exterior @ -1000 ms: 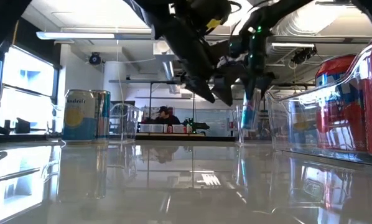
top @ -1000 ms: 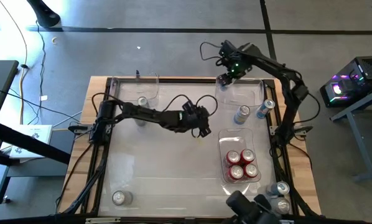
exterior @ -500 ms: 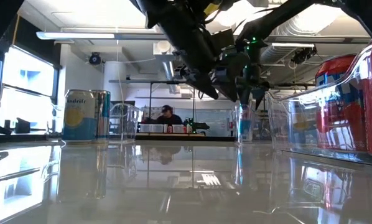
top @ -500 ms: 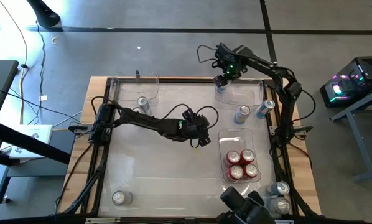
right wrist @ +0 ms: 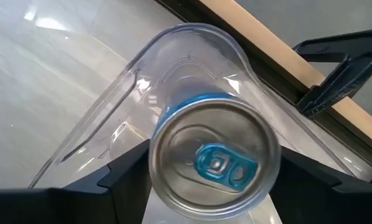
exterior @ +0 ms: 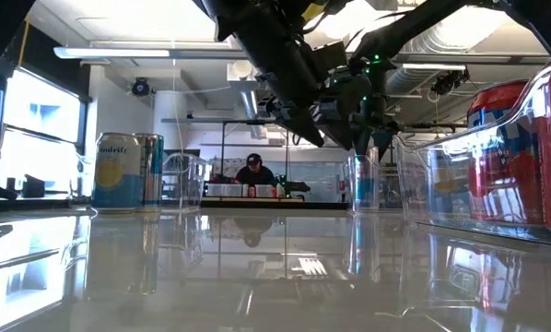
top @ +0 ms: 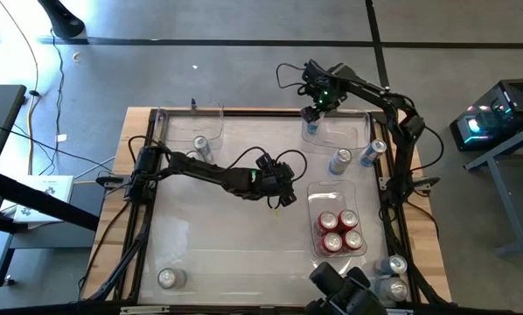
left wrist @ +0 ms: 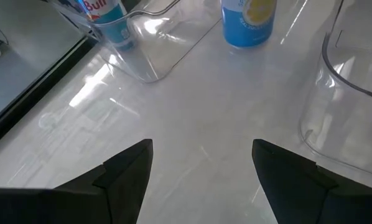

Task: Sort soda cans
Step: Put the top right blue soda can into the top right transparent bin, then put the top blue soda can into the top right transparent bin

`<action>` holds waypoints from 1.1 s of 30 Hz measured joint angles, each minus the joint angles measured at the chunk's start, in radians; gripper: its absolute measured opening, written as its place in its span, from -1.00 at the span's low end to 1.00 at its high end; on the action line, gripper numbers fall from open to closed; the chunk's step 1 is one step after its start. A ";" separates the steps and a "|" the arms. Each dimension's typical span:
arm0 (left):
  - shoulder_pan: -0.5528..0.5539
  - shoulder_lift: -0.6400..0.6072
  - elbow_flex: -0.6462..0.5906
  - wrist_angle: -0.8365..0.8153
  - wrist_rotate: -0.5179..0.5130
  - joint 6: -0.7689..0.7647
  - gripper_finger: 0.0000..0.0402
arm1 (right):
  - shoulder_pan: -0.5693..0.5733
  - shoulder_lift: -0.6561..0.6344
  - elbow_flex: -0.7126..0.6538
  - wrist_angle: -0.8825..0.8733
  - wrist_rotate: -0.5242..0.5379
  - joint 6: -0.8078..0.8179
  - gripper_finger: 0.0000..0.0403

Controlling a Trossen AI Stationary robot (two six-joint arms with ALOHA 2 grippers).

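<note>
Four red cans [top: 338, 231] are stood upright together in a bin at near right. Two blue cans [top: 339, 161] are seen at far right, one more blue can [right wrist: 214, 163] upright in the far bin corner. Silver cans are placed far left [top: 199, 143] and near left [top: 167, 278].

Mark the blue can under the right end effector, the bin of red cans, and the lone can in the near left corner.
blue can [right wrist: 214, 163], right wrist view, its silver top.
bin of red cans [top: 315, 191], high view, its rim.
lone can [top: 167, 278], high view, its top.
</note>
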 joint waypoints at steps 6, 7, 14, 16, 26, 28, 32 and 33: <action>0.000 0.000 0.000 0.000 0.000 0.000 0.33 | 0.000 0.000 0.000 0.020 -0.020 -0.016 0.44; 0.000 0.000 0.000 0.000 0.000 0.000 0.33 | 0.000 0.000 0.000 0.031 -0.014 -0.015 0.45; -0.006 0.000 0.000 0.000 0.000 0.000 0.33 | 0.000 -0.002 0.000 0.052 -0.013 -0.013 0.46; -0.011 0.000 0.000 0.000 0.000 0.000 0.33 | 0.000 -0.012 0.000 0.038 -0.013 -0.024 0.46; -0.050 0.000 -0.001 -0.001 -0.023 -0.011 0.33 | 0.015 -0.284 0.000 -0.103 0.103 -0.085 0.46; -0.058 0.001 -0.001 -0.002 -0.037 -0.017 0.33 | 0.035 -0.353 0.000 -0.165 0.124 -0.077 0.46; -0.067 0.001 -0.001 -0.001 -0.050 -0.027 0.33 | 0.085 -0.466 0.000 -0.332 0.152 -0.007 0.46; -0.069 0.001 -0.001 -0.001 -0.051 -0.028 0.33 | 0.096 -0.487 0.000 -0.375 0.161 0.025 0.46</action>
